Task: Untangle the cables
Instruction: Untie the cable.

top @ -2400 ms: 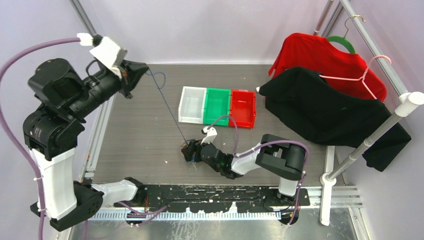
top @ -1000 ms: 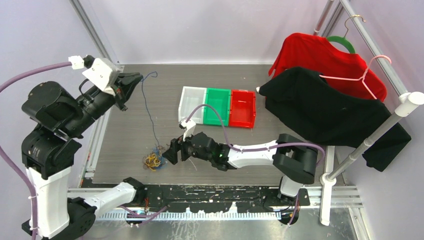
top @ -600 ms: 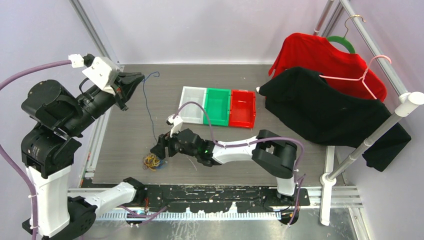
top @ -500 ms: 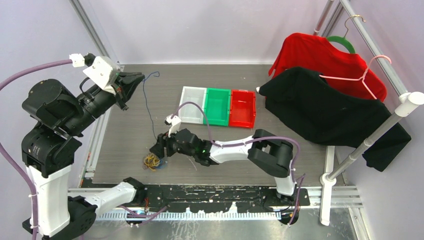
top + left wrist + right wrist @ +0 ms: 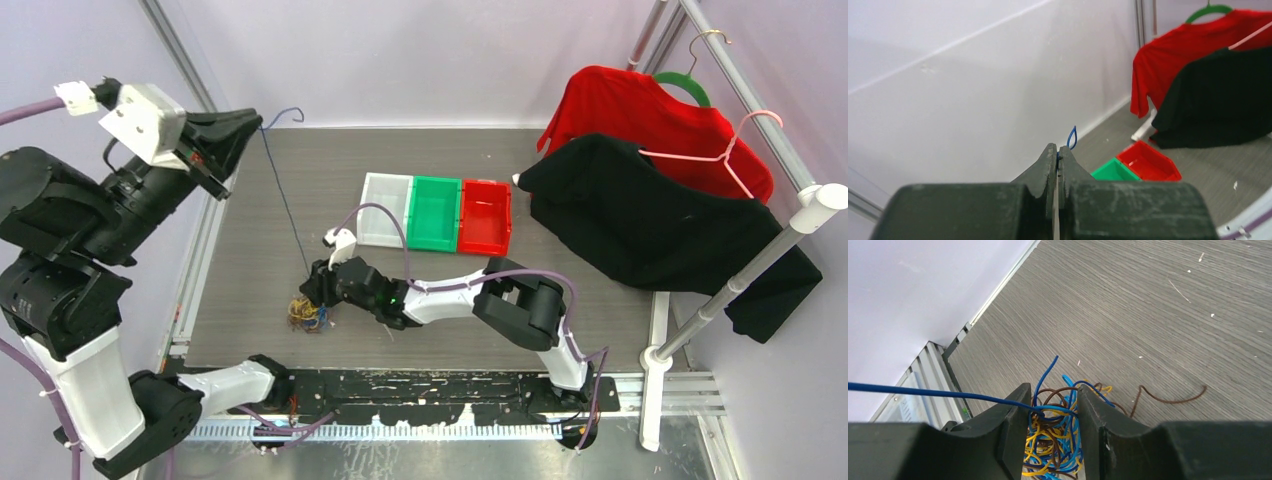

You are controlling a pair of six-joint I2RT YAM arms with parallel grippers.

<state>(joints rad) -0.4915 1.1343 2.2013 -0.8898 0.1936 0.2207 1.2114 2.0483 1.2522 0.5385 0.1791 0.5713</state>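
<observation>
The grey desk [image 5: 250,260] has pale purple walls all round it, and three little bins sit in a row near the middle: white [image 5: 385,208], green [image 5: 433,212] and red [image 5: 485,216]. The cables [image 5: 305,313] lie in a small messy knot near the front left of the desk. They are thin strings in blue, yellow and brown, all looped over each other. One brown end [image 5: 1168,399] curls out flat on the desk. One long blue cable [image 5: 285,200] runs tight from the knot up to the left gripper [image 5: 255,122], high by the back wall. Its jaws are pinched together on that cable, and a tiny blue loop pokes out past them. The right gripper [image 5: 314,290] is down at the knot, jaws apart, one on each side of it.
</observation>
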